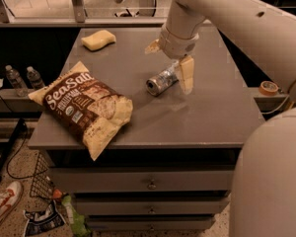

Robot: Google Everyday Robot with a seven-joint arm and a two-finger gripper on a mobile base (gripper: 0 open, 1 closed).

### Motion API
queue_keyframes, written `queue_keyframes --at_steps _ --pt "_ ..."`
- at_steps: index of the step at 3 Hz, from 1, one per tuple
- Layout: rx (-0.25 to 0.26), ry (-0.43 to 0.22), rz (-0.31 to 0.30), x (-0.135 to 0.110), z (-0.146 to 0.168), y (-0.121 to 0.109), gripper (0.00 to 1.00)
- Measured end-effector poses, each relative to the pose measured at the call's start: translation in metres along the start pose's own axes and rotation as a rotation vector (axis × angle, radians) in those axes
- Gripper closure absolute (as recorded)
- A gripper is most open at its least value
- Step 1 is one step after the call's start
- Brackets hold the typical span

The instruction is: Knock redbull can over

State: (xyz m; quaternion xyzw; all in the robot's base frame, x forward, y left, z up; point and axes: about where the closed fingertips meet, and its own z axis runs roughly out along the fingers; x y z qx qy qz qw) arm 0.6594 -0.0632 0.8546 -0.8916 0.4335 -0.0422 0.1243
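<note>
This is looking like a robotics test lab or workshop; a grey metal drawer cabinet (212, 117) is serving as the work table; a tan roll of tape (269, 88) is lying on a side ledge; clear plastic water bottles (15, 79) are standing on a low shelf; the cream-coloured two-finger gripper (170, 60) is hanging, fingers spread, over the cabinet top.

Tool (170, 59), fingers apart, over lying redbull can (162, 81); chip bag (86, 107) blocks left; table (214, 117) front-right passable.
</note>
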Motion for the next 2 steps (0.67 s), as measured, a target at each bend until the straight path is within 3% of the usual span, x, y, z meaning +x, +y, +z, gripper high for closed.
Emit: queue_keyframes --at_steps 1,2 --pt "0.124 -0.049 0.12 0.0249 -0.0177 0.0289 0.0" --pt "0.135 -0.047 0.142 0.0336 -0.0195 0.0365 0.0"
